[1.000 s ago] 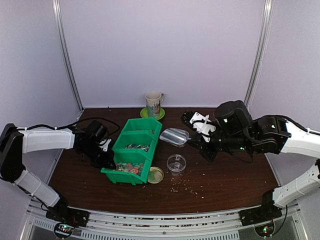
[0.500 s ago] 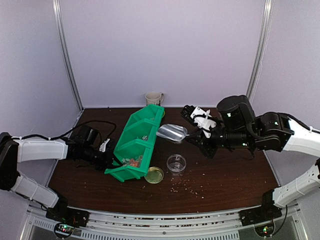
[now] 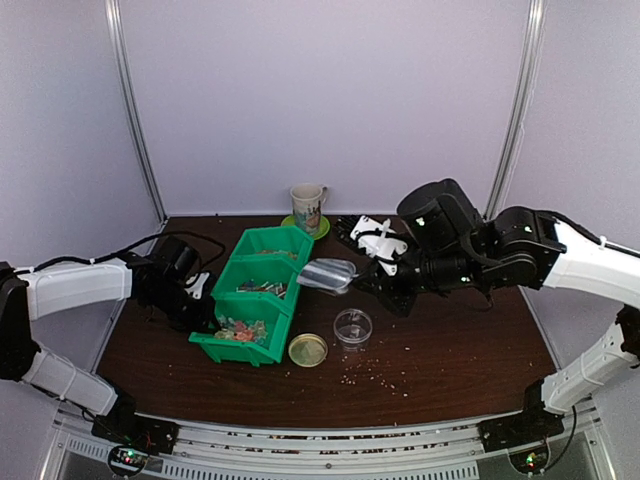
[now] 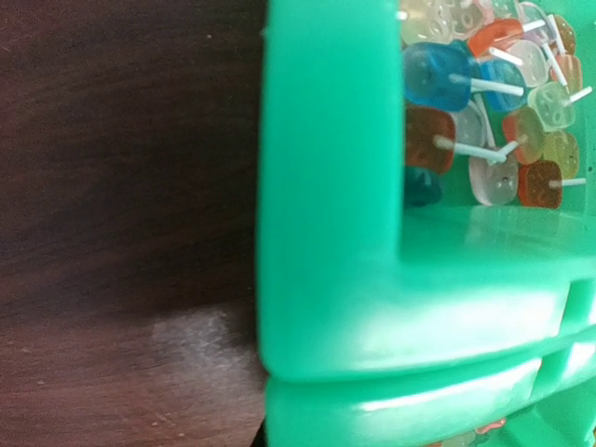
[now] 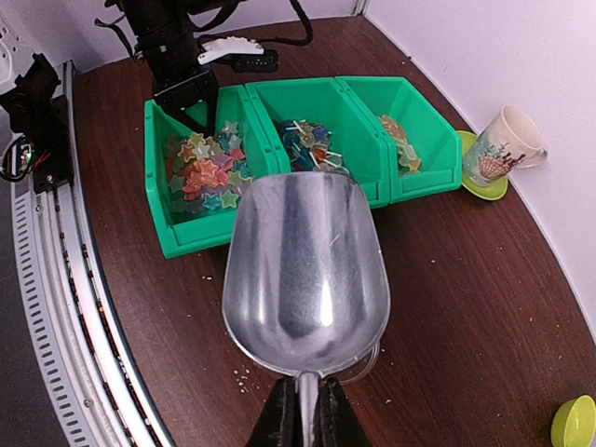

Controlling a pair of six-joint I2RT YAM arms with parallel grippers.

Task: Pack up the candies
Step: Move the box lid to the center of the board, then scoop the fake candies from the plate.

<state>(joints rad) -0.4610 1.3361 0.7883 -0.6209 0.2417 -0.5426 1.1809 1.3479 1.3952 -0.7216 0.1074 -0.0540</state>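
Candies (image 5: 200, 172), star-shaped and in mixed colours, are heaped in the end compartment of a green bin (image 5: 196, 237), right beside the left gripper (image 5: 193, 98), whose jaws are pressed together on that compartment's outer wall. Lollipops (image 5: 307, 147) are seen in the middle compartment and more sweets (image 5: 399, 140) in the far one. The handle of a metal scoop (image 5: 305, 265) is pinched between the closed jaws of the right gripper (image 5: 303, 424); its bowl is held aloft at the bin's right side, mouth toward the bin. On the table (image 3: 460, 350) a clear jar (image 3: 352, 326) and a tan lid (image 3: 307, 349) are set near the bin, with crumbs (image 3: 378, 372) scattered close by. A mug (image 3: 308, 207) is stood behind the bin.
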